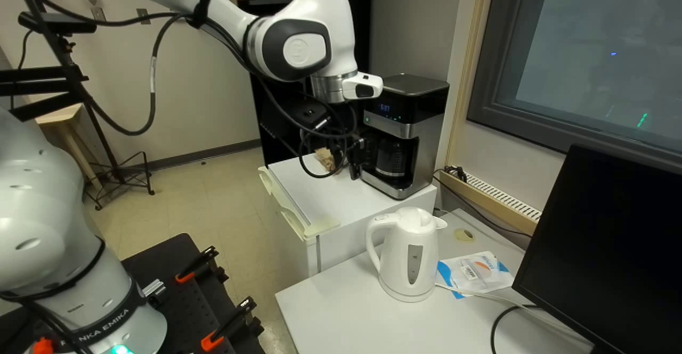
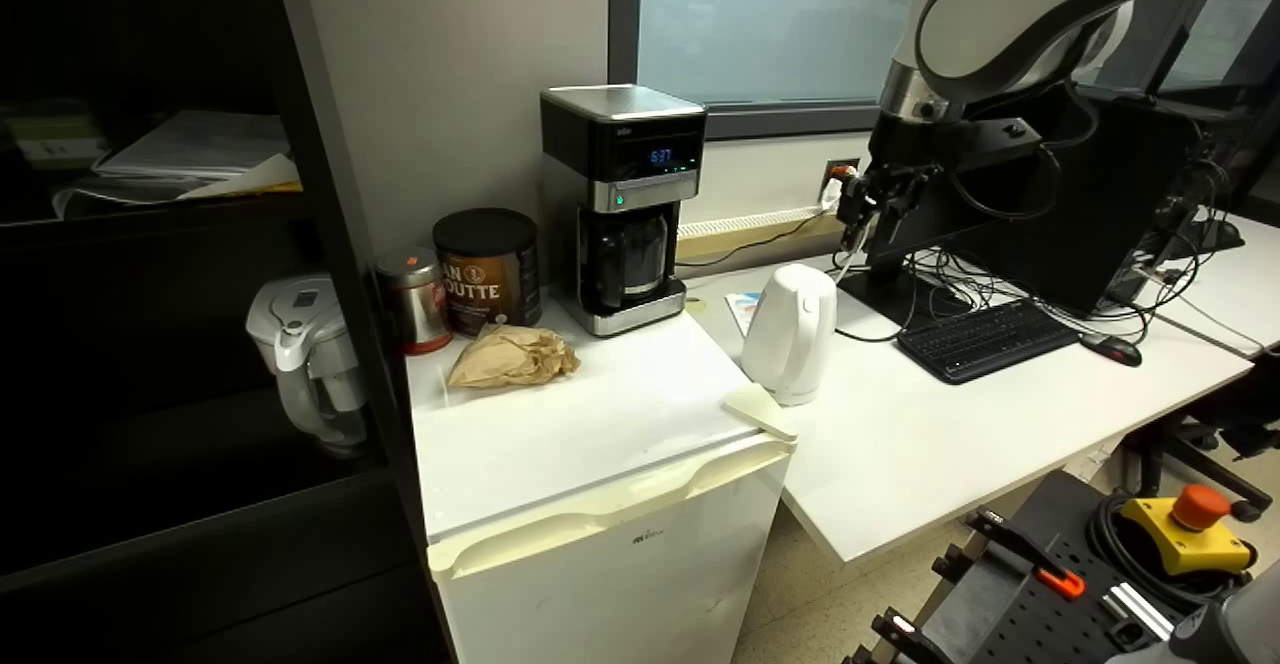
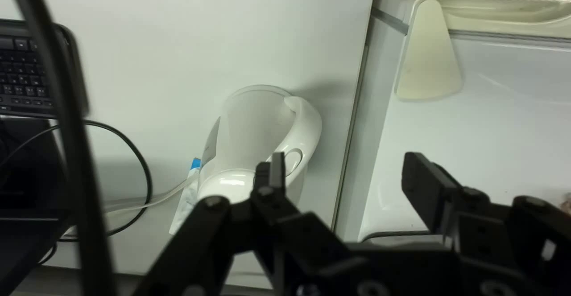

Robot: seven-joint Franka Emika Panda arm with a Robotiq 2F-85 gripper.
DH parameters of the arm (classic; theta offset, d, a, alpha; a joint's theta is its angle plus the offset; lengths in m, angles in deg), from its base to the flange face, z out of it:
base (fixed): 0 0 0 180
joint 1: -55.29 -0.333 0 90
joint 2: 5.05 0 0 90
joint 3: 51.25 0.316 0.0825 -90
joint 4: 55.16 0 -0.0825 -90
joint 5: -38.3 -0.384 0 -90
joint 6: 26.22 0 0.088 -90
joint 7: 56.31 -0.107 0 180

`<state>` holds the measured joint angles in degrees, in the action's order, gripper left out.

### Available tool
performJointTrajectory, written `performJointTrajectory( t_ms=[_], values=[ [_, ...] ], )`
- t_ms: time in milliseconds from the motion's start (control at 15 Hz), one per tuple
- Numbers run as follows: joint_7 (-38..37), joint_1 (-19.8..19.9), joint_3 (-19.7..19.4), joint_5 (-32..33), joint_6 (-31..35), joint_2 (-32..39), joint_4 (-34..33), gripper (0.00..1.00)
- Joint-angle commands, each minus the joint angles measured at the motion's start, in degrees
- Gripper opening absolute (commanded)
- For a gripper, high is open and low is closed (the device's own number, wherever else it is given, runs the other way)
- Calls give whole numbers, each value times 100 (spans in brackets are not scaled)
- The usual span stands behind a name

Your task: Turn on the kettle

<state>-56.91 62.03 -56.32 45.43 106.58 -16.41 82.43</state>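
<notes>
The white kettle stands upright on the white desk in both exterior views. In the wrist view the kettle is seen from above, with its handle towards the right and an oval button on it. My gripper is open with nothing between its fingers. In the wrist view its left finger overlaps the kettle's handle and lid, hiding part of them. In an exterior view the gripper hangs higher than the kettle, apart from it. It also shows dark against the coffee maker in an exterior view.
A black and silver coffee maker and a brown paper bag stand on the small white fridge beside the desk. A monitor, a keyboard, cables and a flat packet are on the desk.
</notes>
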Motion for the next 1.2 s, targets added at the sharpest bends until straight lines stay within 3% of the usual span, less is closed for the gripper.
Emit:
performJointTrajectory(
  t_ms=[0, 333, 1133],
  values=[
    [100, 46, -75, 96, 502, 689, -372, 38],
    [49, 61, -105, 176, 935, 1315, -633, 1],
    [-141, 30, -314, 671, 1709, 1988, -758, 0]
  ],
)
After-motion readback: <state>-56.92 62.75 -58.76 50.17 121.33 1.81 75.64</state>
